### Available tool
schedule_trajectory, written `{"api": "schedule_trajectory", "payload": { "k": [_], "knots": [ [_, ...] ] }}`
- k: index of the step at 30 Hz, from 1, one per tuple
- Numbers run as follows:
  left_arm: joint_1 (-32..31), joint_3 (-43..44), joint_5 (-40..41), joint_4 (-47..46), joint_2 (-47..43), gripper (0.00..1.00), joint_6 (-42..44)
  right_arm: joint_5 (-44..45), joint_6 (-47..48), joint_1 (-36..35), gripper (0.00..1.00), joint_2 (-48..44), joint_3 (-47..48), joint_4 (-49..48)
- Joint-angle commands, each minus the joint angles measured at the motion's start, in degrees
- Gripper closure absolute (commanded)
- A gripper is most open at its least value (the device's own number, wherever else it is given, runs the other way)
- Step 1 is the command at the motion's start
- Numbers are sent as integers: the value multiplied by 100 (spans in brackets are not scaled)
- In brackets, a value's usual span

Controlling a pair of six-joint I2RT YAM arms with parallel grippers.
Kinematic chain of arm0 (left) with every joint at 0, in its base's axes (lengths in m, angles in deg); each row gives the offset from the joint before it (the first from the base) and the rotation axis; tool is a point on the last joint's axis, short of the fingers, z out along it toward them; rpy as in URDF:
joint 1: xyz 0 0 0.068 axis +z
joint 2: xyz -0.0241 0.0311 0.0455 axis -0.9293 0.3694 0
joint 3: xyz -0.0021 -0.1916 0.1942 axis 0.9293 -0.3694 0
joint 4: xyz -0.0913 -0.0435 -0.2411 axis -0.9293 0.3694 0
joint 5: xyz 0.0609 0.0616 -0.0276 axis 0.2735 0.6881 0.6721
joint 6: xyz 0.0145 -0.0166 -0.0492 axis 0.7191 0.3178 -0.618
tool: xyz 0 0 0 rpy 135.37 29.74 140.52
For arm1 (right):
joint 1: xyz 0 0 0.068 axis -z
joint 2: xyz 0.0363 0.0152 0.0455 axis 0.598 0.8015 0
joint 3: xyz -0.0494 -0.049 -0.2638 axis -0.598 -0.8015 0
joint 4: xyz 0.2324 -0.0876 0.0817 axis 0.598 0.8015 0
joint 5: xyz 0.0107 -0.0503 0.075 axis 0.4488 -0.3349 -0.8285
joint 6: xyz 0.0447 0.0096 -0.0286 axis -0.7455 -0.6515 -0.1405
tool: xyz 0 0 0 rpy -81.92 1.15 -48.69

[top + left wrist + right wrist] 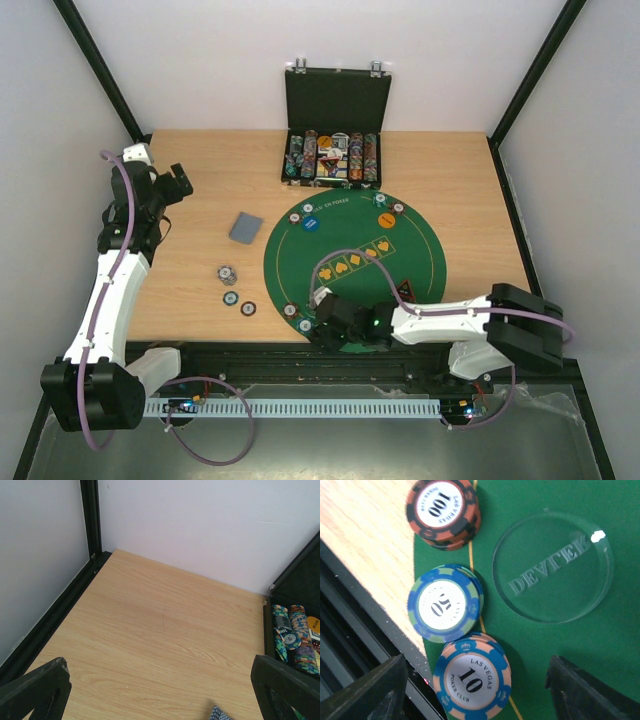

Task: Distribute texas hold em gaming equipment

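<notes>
Since its jaws stand apart with a gap on either side of the peach-and-blue 10 stack (472, 680), the right gripper (476, 670) holds nothing; that stack sits on the near-left rim of the green mat (420, 250), in line with the blue 50 stack (445, 605) and orange 100 stack (442, 512), likely one player's stake beside the clear dealer button (552, 567). Left of the mat lie the cards (245, 227) and loose chips (228, 273), probably awaiting their turn. The left gripper (159, 680) hangs off the mat's far-left side, spread wide and empty.
</notes>
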Motion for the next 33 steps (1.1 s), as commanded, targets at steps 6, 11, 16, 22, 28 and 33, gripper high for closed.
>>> {"api": "schedule_trajectory", "payload": {
  "k": [6, 11, 16, 22, 28, 33],
  "knots": [
    [19, -63, 101, -131, -38, 1, 48, 299, 57, -25, 8, -806, 811, 576],
    [18, -71, 114, -140, -77, 1, 36, 631, 195, 147, 7, 310, 2048, 753],
    [18, -93, 180, -170, -151, 1, 35, 443, 468, 382, 7, 1799, 3476, 626],
    [18, -94, 216, -169, -186, 1, 54, -27, 1028, 471, 9, 3383, 5344, 1029],
    [18, -86, 223, -164, -196, 1, 62, -298, 1373, 596, 12, 4408, 6576, 1464],
    [18, -94, 208, -175, -209, 1, 67, -139, 1549, 632, 24, 4989, 7281, 1817]
  ]
}}
